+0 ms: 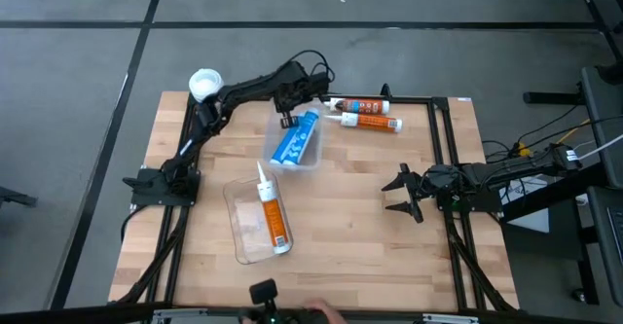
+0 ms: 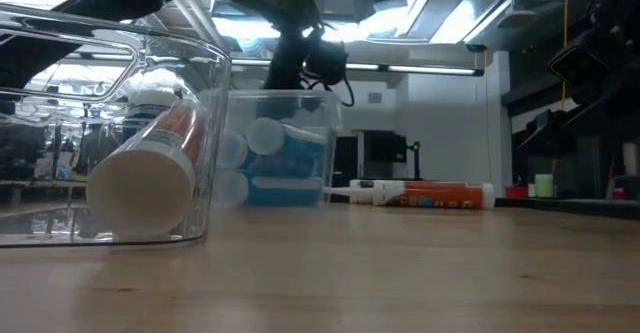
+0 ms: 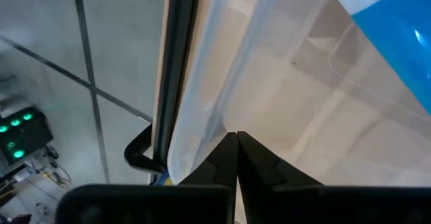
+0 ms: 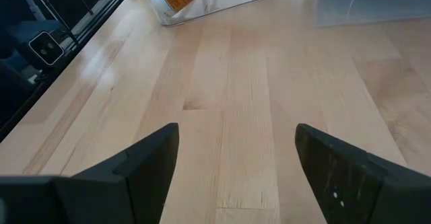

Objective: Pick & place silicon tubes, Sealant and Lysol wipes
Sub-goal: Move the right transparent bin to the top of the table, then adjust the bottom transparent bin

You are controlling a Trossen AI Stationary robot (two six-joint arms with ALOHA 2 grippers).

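From above, my left gripper (image 1: 285, 120) hangs at the far edge of the clear bin (image 1: 313, 157), fingers pressed together on nothing. A blue tube (image 1: 296, 137) lies in that bin just under my fingertips. The second clear bin (image 1: 241, 229) sits nearer the front, well away from the left gripper, with one orange tube (image 1: 274, 213) in it. Two more orange tubes (image 1: 370, 113) lie loose on the table (image 1: 389, 246) just right of the far bin, between my two grippers. My right gripper (image 1: 402, 192) waits with fingers apart over bare wood. The wipes canister (image 1: 205, 83) stands at the far left corner, behind my left arm.

From table height, the near bin holds the orange tube end-on, the far bin holds blue, and a loose orange tube lies beside it.

My left wrist shows the shut fingers (image 3: 222, 158) just at the bin's rim.

My right wrist shows spread fingers (image 4: 151, 157) and empty wood between.

I judge sorting is partway done; next I must open and reach for a loose tube or the canister
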